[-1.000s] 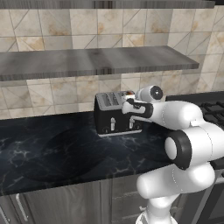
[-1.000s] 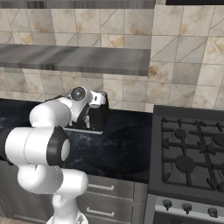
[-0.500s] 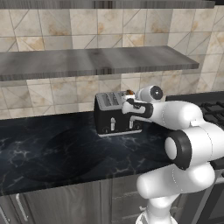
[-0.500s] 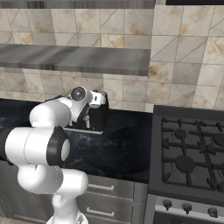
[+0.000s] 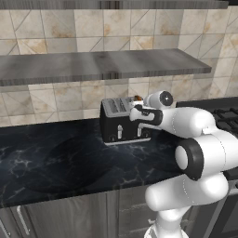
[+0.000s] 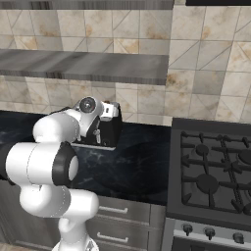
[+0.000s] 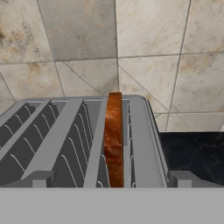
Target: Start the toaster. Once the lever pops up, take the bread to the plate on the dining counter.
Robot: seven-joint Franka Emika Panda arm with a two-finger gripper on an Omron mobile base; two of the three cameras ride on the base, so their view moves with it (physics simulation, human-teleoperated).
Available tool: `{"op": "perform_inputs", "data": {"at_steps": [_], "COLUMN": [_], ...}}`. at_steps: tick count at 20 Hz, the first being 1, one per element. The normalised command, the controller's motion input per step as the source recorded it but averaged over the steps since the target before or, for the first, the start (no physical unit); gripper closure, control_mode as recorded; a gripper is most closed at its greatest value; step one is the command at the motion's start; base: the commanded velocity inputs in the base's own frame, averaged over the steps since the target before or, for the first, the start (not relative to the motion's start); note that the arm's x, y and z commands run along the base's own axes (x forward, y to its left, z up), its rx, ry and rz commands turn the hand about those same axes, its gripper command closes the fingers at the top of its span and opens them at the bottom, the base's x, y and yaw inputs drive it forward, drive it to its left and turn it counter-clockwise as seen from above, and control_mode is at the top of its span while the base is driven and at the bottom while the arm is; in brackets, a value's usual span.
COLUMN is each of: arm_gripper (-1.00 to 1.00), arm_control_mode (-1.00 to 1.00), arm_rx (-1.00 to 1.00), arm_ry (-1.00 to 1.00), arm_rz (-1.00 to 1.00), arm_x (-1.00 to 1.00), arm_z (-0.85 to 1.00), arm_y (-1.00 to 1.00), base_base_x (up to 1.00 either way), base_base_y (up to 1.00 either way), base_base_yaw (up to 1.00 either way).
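Observation:
The black toaster (image 5: 122,123) with a grey metal top stands on the black worktop against the tiled wall, also seen from its other side (image 6: 109,131). The bread (image 7: 114,140) stands on edge in the toaster's rightmost slot, its orange-brown crust poking above the top (image 5: 138,98). My gripper (image 7: 112,180) hovers just above the front edge of the toaster (image 7: 65,131), open, with one fingertip (image 7: 40,178) on each side of the slice and nothing held. My hand (image 5: 145,114) reaches over the toaster's right end. The plate and the dining counter are out of view.
A grey wall shelf (image 5: 102,65) hangs a little above the toaster. A gas stove (image 6: 215,171) sits to the right of the worktop (image 5: 56,158). Grey drawers (image 6: 122,215) run below it. The tiled wall (image 7: 131,43) is close behind the toaster.

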Motion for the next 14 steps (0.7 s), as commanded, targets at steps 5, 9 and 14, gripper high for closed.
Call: {"op": "perform_inputs", "data": {"at_steps": [5, 9, 14], "arm_gripper": [-1.0, -1.0, -1.0], "arm_control_mode": [-1.0, -1.0, -1.0], "arm_rx": [0.0, 0.0, 0.0], "arm_ry": [0.0, 0.0, 0.0], "arm_rz": [0.0, 0.0, 0.0], "arm_x": [0.0, 0.0, 0.0], "arm_z": [0.0, 0.0, 0.0], "arm_y": [0.0, 0.0, 0.0], "base_base_x": [0.0, 0.0, 0.0], "base_base_y": [0.0, 0.0, 0.0], "base_base_yaw": [0.0, 0.0, 0.0]}}
